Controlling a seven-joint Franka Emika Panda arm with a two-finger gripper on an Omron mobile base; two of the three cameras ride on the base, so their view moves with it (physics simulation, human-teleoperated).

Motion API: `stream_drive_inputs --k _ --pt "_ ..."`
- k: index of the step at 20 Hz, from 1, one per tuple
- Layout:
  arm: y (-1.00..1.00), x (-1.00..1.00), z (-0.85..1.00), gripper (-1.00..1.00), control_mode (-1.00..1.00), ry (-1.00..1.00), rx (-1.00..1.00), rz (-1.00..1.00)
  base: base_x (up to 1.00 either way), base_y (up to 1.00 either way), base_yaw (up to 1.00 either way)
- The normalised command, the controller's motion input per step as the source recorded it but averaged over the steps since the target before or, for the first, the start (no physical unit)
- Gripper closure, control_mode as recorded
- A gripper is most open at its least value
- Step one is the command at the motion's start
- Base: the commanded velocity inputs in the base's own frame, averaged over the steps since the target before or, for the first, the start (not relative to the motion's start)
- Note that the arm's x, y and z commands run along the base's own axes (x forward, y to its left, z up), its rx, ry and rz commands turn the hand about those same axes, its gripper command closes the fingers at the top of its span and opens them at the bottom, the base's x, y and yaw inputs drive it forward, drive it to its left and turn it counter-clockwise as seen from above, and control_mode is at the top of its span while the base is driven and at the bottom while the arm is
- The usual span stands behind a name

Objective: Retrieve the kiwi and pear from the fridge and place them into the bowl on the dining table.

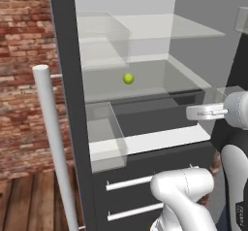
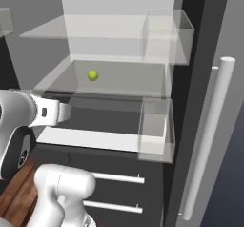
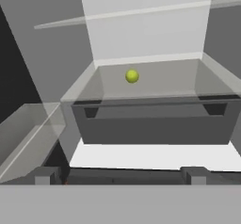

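fridge open | pear on far shelf, unpicked | end effector spread wide, empty | one fruit in sight

Place: rendered kitchen
Ahead of hand: open fridge, glass shelves
Below hand: drawers
Beside fridge: brick wall

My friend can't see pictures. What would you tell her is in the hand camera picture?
A small yellow-green pear sits alone on a clear glass shelf inside the open fridge, straight ahead of the camera. Below it is a dark drawer, and another glass shelf runs above. The gripper is open, its two dark tips at the bottom, well short of the pear.
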Motion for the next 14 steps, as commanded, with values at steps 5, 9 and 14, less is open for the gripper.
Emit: stream_drive_inputs --k 5,9,14 --pt "0.00 0.00 0.00 -1.00 1.00 0.00 0.00 0.00 0.46 -0.14 0.00" --pt "0.00 0.00 0.00 -1.00 1.00 0.00 0.00 0.00 0.31 -0.15 0.00" --pt "0.00 0.00 0.00 -1.00 1.00 0.00 0.00 0.00 0.08 -0.06 0.01"
